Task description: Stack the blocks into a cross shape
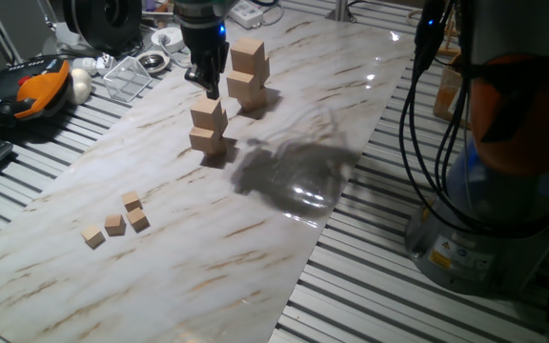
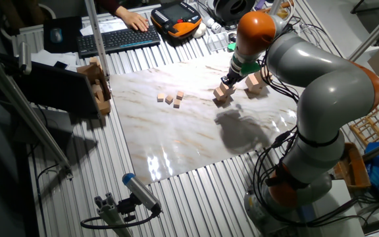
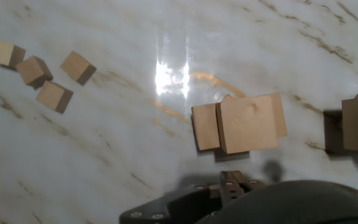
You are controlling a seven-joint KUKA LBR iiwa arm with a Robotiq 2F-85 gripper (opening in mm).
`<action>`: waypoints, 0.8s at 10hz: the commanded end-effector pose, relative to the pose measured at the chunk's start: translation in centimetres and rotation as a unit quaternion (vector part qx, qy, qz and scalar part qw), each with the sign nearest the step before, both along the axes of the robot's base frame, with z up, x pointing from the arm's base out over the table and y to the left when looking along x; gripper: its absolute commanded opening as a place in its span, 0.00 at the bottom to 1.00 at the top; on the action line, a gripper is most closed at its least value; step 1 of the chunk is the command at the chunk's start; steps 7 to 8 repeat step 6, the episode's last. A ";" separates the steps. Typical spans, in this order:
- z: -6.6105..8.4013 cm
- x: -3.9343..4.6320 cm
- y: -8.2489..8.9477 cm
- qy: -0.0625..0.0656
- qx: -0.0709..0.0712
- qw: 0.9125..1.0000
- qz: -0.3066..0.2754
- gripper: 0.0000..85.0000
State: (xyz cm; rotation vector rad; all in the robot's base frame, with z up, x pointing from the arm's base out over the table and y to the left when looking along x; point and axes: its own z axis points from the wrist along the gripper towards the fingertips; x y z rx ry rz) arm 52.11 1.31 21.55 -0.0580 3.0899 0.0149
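Wooden blocks (image 1: 208, 127) stacked two high, just below the fingers (image 1: 210, 89), gripper shut and empty

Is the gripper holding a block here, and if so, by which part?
Nothing appears held. The gripper hangs just above the nearer stack of blocks, whose top block shows whole in the hand view; the jaws are shut.

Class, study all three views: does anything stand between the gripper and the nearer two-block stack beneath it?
Nothing visible does. The gripper hangs just above the nearer stack; the other stack and the tiny cubes lie off to the sides.
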 end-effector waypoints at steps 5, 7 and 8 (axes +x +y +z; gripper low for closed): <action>0.0 0.01 0.3 -0.002 -0.004 1.000 -0.007 0.00; 0.0 0.02 0.4 -0.004 -0.005 1.000 -0.007 0.00; 0.0 0.02 0.4 -0.004 -0.005 1.000 -0.007 0.00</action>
